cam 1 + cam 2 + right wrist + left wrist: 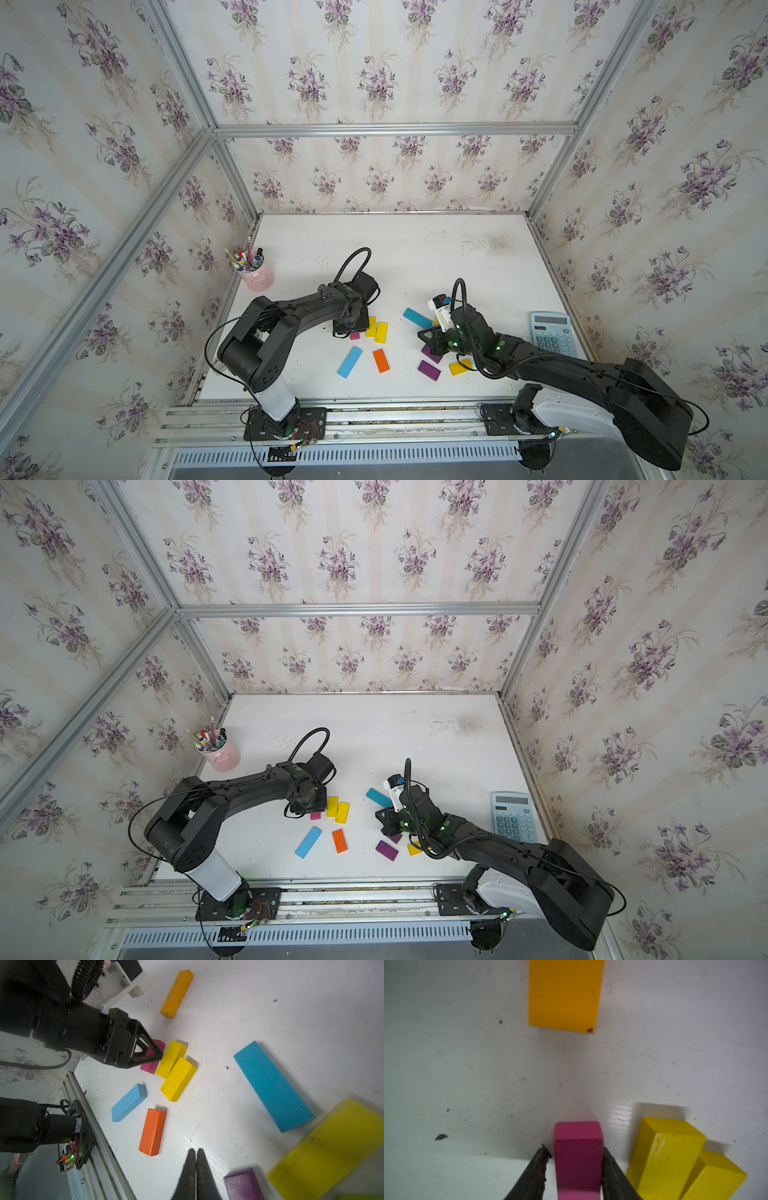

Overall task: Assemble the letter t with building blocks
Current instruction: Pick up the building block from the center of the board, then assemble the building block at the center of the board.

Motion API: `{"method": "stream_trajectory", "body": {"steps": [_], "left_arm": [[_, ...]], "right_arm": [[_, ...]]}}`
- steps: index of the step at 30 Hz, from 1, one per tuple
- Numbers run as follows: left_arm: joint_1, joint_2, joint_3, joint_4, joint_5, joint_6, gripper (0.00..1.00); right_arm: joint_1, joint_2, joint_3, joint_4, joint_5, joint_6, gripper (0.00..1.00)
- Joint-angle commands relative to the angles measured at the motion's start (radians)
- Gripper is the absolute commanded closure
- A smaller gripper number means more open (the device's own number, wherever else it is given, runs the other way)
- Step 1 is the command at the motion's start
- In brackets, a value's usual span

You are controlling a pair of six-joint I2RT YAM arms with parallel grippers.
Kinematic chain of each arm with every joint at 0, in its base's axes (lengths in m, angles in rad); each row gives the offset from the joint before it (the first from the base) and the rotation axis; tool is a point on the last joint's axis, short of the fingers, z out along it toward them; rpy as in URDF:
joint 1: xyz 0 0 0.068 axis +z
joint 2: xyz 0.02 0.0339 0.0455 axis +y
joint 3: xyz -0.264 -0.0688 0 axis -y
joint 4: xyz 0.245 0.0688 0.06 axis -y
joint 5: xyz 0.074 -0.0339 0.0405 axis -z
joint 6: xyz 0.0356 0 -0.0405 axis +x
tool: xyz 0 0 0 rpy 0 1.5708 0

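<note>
left end effector point(576, 1148) straddling the pink block point(578, 1159) on the counter point(467, 1064) beside two yellow blocks point(662, 1155), touching one side, firm grip unclear, right end effector point(196, 1152) clenched empty near a purple block point(242, 1183)

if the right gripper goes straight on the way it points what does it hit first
Likely the bare table just past the shut right gripper; the orange block lies off to the side. Depth is unclear.

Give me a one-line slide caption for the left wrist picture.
Left gripper straddles a pink block beside two yellow blocks, an amber block lying beyond on the white table.
</note>
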Motion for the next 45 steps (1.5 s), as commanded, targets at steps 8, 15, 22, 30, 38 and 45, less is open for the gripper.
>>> {"method": "stream_trajectory", "body": {"steps": [8, 15, 22, 30, 38, 45], "left_arm": [[0.004, 0.006, 0.016, -0.032, 0.004, 0.137, 0.81], [0.038, -0.063, 0.152, -0.175, -0.002, 0.345, 0.89], [0.12, -0.103, 0.278, -0.229, 0.052, 0.546, 0.93], [0.183, -0.116, 0.327, -0.17, 0.054, 0.902, 0.94], [0.3, -0.11, 0.267, -0.061, 0.209, 1.346, 0.94], [0.326, -0.086, 0.255, -0.077, 0.28, 1.752, 0.96]], "right_arm": [[-0.037, -0.003, 0.033, 0.008, -0.04, -0.032, 0.54], [-0.196, 0.036, 0.168, -0.047, -0.182, -0.132, 0.0], [-0.31, 0.205, 0.389, -0.099, -0.299, -0.237, 0.0], [-0.362, 0.399, 0.561, -0.086, -0.39, -0.242, 0.0], [-0.361, 0.426, 0.493, 0.071, -0.392, -0.22, 0.0], [-0.362, 0.369, 0.372, 0.186, -0.371, -0.229, 0.0]]}}
